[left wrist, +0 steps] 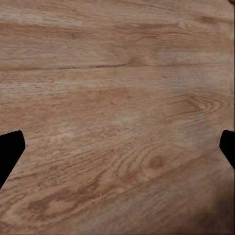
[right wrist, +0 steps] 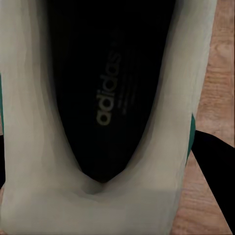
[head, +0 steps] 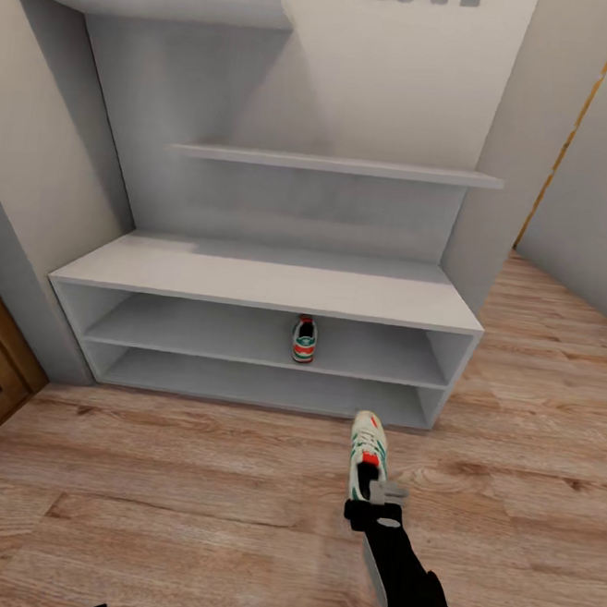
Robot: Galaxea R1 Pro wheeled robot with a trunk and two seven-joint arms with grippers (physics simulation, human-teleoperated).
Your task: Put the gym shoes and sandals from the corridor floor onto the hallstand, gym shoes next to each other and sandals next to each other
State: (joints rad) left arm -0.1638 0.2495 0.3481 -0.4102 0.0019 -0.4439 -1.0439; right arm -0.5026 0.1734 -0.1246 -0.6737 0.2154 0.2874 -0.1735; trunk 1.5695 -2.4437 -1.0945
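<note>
floor (head: 183, 496): wood planks | hallstand (head: 268, 286): 1, far, two open tiers | gym shoes: 2; shoe A (head: 305, 339) on upper tier, right of centre; shoe B (head: 366, 453) near, over floor, toe toward stand | right gripper (head: 376, 492): pinching shoe B's heel | left gripper (left wrist: 117, 147): spread above floor

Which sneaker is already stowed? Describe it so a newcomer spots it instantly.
Start at the white hallstand against the wall. On the upper of its two open tiers, right of centre, one gym shoe stands alone, heel toward the camera. The other sneaker is out over the wood floor at the right end effector.
</note>
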